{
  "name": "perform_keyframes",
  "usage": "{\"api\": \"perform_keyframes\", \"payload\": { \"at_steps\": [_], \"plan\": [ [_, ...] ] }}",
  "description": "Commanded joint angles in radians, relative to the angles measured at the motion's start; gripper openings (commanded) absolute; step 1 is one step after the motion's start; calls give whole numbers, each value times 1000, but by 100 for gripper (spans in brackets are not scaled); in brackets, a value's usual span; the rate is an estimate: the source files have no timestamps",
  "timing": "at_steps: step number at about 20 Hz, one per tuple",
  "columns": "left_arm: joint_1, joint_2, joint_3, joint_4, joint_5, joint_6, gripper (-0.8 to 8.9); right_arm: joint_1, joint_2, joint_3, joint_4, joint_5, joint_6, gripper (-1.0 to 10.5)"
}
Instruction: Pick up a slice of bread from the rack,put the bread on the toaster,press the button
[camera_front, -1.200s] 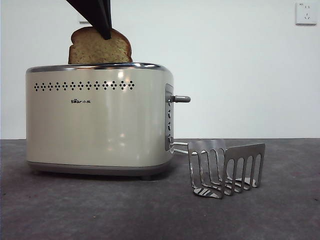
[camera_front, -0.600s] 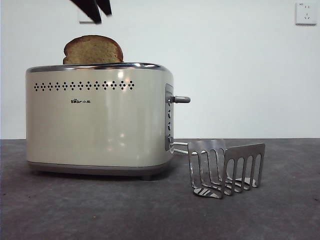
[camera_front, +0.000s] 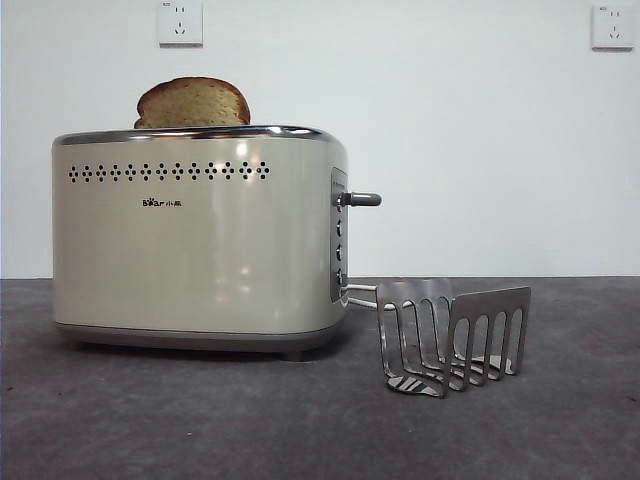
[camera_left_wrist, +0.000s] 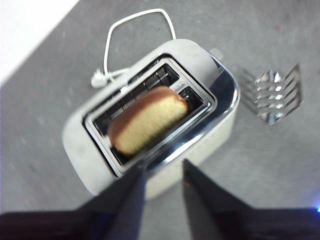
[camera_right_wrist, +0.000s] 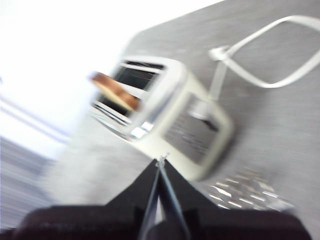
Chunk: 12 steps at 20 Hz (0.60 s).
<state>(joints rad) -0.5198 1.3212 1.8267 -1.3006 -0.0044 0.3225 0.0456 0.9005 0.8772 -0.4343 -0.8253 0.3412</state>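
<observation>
**Bread in the toaster, arm gone from above it**

With the count first: one toaster (camera_front: 200, 240), one slice of bread (camera_front: 193, 102), one rack (camera_front: 452, 338), one button (camera_front: 362, 199), two wall sockets (camera_front: 180, 22), two grippers.

Toaster stands on the dark bench (camera_front: 300, 430), toward its left side in the front view. Slice sits upright in a toaster slot, only its rounded top showing above the chrome rim, about midway along the toaster's length. Left wrist view shows the slice lying lengthwise in the slot nearer that camera; second slot beside it holds nothing I can see.

Button sticks out level from the narrow control panel on the toaster's right end, high on the panel. Rack stands on the bench just beside that end, low, no bread in it. White cord (camera_left_wrist: 135, 30) loops on the bench behind the toaster.

Left gripper (camera_left_wrist: 162, 172) hangs above the toaster, jaws parted, grasping nothing. Right gripper (camera_right_wrist: 161, 165) also looks down at the toaster from above the rack side, jaws pressed together, nothing between them; that view is blurred.

Against half a second ago: the dark jaws at the top of the front view are gone, uncovering the left socket. The slice has shifted slightly right and sits marginally lower. Toaster, button, rack unchanged.
</observation>
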Motion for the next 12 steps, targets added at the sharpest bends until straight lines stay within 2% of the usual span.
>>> {"api": "perform_keyframes", "payload": {
  "at_steps": [1,3,6,12],
  "plan": [
    [-2,-32,0,-16,6,-208,-9,1,78,6,116,-82,153,-4],
    [-2,-55,0,-17,14,-248,-9,8,134,11,159,-105,200,-4],
    [-2,-87,0,-18,40,-277,-9,39,215,20,200,-110,230,-4],
    [-3,-166,-7,-19,58,-314,-9,118,390,106,209,-103,242,-8]
  ]
}}
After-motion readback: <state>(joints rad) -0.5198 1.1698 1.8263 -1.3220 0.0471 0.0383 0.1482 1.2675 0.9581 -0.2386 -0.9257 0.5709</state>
